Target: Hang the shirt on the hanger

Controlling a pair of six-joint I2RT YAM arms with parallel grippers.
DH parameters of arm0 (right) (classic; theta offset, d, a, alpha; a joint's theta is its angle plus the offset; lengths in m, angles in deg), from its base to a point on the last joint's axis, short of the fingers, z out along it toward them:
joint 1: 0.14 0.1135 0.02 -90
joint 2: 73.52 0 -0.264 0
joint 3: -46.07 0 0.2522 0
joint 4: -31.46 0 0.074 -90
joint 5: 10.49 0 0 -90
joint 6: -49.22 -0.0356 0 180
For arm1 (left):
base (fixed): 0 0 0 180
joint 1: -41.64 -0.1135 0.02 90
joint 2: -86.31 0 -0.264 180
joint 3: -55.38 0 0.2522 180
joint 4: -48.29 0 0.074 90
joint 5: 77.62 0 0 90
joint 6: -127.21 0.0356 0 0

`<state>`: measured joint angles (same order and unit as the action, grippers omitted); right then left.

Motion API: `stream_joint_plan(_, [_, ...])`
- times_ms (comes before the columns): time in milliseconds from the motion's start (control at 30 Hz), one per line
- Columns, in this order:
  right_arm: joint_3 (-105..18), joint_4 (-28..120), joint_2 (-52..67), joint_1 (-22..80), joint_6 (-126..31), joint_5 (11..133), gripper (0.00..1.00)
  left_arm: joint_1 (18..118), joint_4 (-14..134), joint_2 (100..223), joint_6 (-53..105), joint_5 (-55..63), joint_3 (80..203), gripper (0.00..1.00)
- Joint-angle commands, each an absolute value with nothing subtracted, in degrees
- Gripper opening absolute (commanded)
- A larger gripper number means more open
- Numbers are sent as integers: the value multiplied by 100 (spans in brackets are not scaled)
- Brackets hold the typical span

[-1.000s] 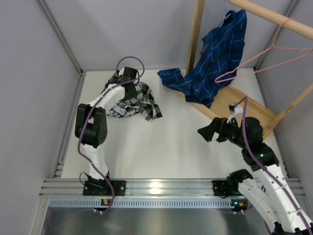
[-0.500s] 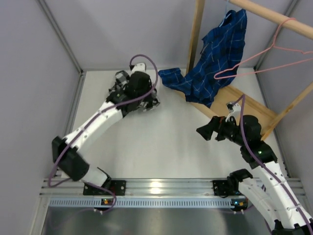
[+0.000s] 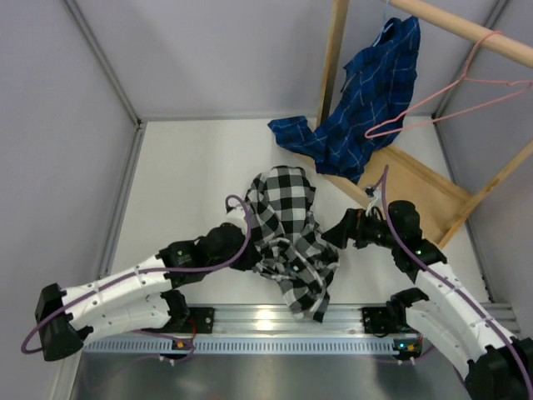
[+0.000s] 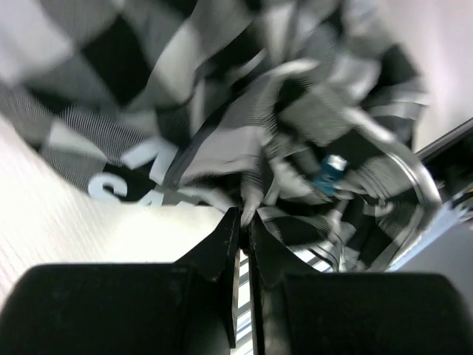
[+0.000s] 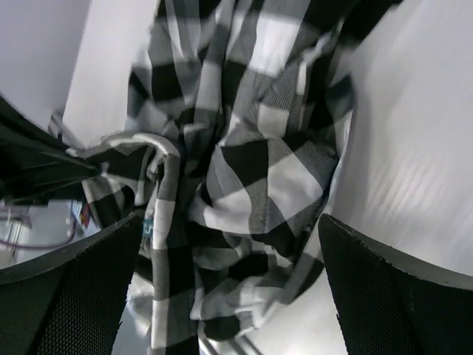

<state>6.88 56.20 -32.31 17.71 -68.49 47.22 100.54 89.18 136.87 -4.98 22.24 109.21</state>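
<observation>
Shirt: I see the black-and-white big-check cloth shirt (image 3: pixel 287 237) bunched up in the near middle of the white table (image 3: pixel 191 167). Its low end hangs over the silver rail (image 3: pixel 250 317) at the front. A second ago it lay in a heap far back on the left.
Shirt writing: My left wrist camera shows a dark band with white letters on the shirt (image 4: pixel 185 89).
Left gripper: My left gripper (image 4: pixel 244 214) has its jaws pressed almost together, and they pinch a fold of the shirt at their tips. A second ago this arm reached far back. Now it lies low and near, with the left gripper (image 3: pixel 247 252) at the shirt's left side.
Right gripper: My right gripper (image 5: pixel 229 222) has its jaws spread wide, with the shirt (image 5: pixel 251 170) right in front of them. I cannot tell if they touch it. It has moved left, and the right gripper (image 3: pixel 336 233) is now just beside the shirt.
Hanger: The thin pink wire hanger (image 3: pixel 433 108) hangs by its hook on the thick wooden rod (image 3: pixel 454 25), same as before, well apart from the shirt.
Other shirt: The blue plaid shirt (image 3: pixel 366 92) hangs by the wooden post and has not moved.
</observation>
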Motion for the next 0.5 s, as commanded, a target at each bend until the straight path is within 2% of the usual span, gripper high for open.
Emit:
stream_joint_plan(0, [893,4794,-2862,2356,-7093,4523,97,10070,8122,13298,-1147,1661,10020,9])
stream_joint_plan(67, [850,4925,-2773,2735,-7023,4803,94,10070,7937,13280,-1200,1563,9850,10])
stream_joint_plan(200, [542,5820,-2852,3990,-6847,6714,91,10062,7945,13236,-1095,1650,9867,11])
stream_joint_plan(267, [419,6296,-2869,4344,-6847,7193,87,10071,7945,13192,-1025,1686,9946,12])
stream_joint_plan(333, [419,6411,-2940,4819,-6925,7607,84,10062,7963,13192,-885,1703,9998,28])
stream_joint_plan(367, [436,6403,-2966,5116,-6996,7678,80,10062,7989,13210,-858,1729,10059,40])
stream_joint_plan(400, [445,6376,-2966,5250,-7022,7774,79,10070,8050,13227,-779,1773,10112,69])
stream_joint_plan(467, [471,6280,-2896,5478,-7057,7845,77,10062,8287,13271,-656,2000,10357,97])
